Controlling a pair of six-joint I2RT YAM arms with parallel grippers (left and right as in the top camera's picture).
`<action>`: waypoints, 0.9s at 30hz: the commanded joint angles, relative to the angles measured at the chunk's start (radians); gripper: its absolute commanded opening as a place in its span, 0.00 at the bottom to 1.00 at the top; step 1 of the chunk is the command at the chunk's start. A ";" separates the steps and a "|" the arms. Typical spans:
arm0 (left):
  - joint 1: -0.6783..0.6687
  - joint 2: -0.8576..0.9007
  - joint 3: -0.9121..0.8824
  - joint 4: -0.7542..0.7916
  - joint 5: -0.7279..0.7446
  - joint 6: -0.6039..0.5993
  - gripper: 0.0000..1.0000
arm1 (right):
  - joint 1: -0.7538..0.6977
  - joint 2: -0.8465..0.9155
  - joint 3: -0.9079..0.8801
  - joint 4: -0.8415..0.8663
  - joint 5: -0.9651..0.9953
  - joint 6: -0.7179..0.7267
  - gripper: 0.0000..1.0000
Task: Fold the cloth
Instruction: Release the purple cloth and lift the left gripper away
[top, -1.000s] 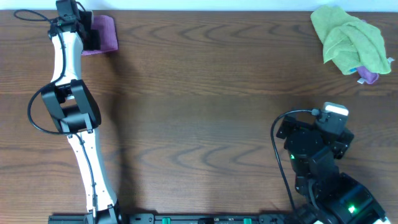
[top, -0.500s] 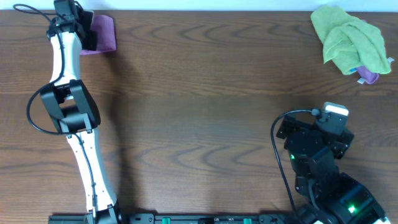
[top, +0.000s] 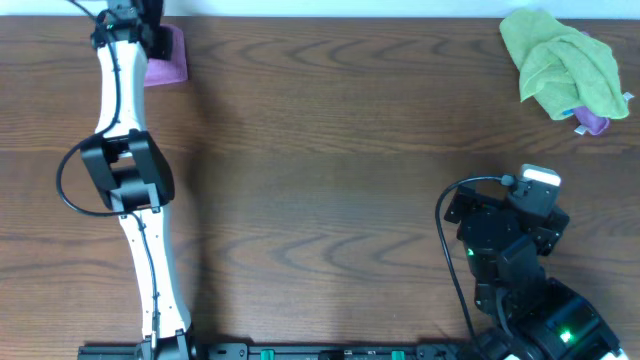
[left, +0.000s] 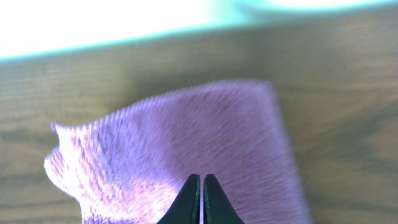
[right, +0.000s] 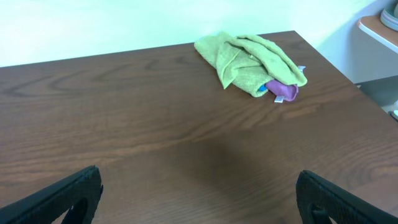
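My left gripper (left: 201, 179), closed on nothing, had shifted farther over the cloth (left: 180, 137); my right gripper (right: 199, 193) stayed wide open. I judged the fold nearly done.

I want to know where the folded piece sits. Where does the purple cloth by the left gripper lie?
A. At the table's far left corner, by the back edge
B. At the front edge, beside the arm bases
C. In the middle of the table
A: the overhead view shows the cloth at the far left corner of the table, below the left gripper.
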 joint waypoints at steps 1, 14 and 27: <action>-0.034 0.007 0.092 -0.029 0.016 -0.069 0.06 | 0.008 0.001 -0.002 -0.002 0.010 0.018 0.99; -0.201 0.007 0.288 -0.075 0.050 -0.304 0.91 | 0.008 0.001 -0.002 -0.002 0.010 0.018 0.99; -0.198 0.007 0.401 -0.130 0.029 -0.385 0.96 | 0.008 0.001 -0.002 -0.002 0.010 0.018 0.99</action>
